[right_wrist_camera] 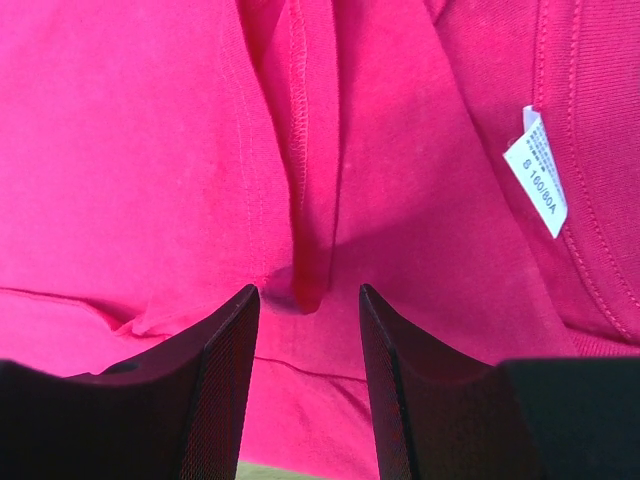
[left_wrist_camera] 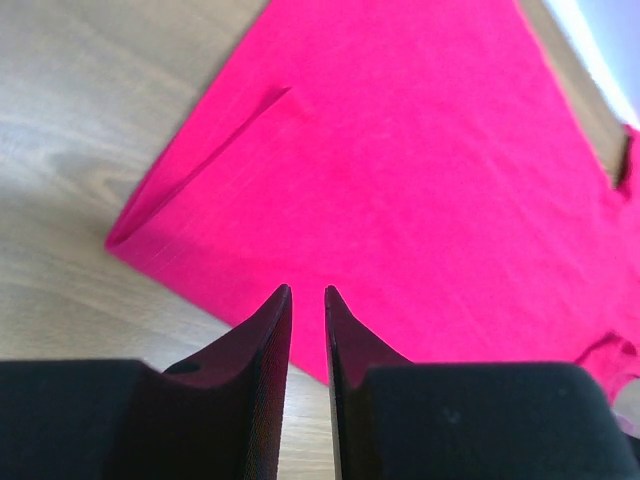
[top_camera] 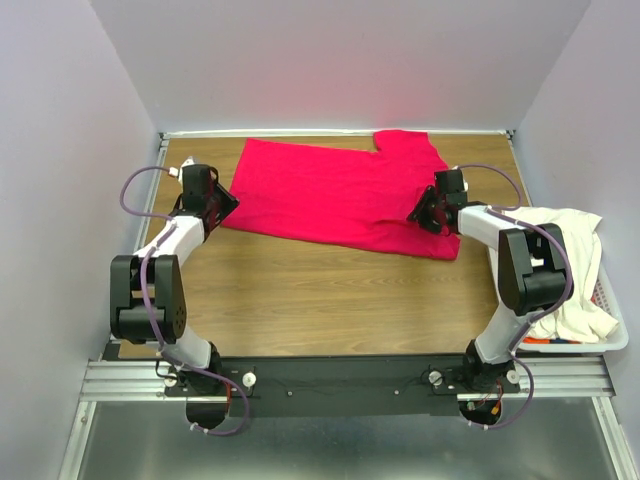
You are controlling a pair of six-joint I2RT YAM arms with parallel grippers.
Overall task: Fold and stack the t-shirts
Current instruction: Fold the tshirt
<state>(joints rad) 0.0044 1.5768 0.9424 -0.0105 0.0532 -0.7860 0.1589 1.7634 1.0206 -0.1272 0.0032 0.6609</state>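
Wooden worktop (top_camera: pixel 300 290) carried the limp red t-shirt (top_camera: pixel 330 190); my right claw (right_wrist_camera: pixel 308 300) gaped over its fold, left claw (left_wrist_camera: pixel 307 300) nearly closed, empty, at its hem.

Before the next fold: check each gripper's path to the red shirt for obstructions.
Nothing visible blocks either. The left gripper sits at the red shirt's near-left edge over bare table; the right gripper hangs directly over its cloth, jaws apart.
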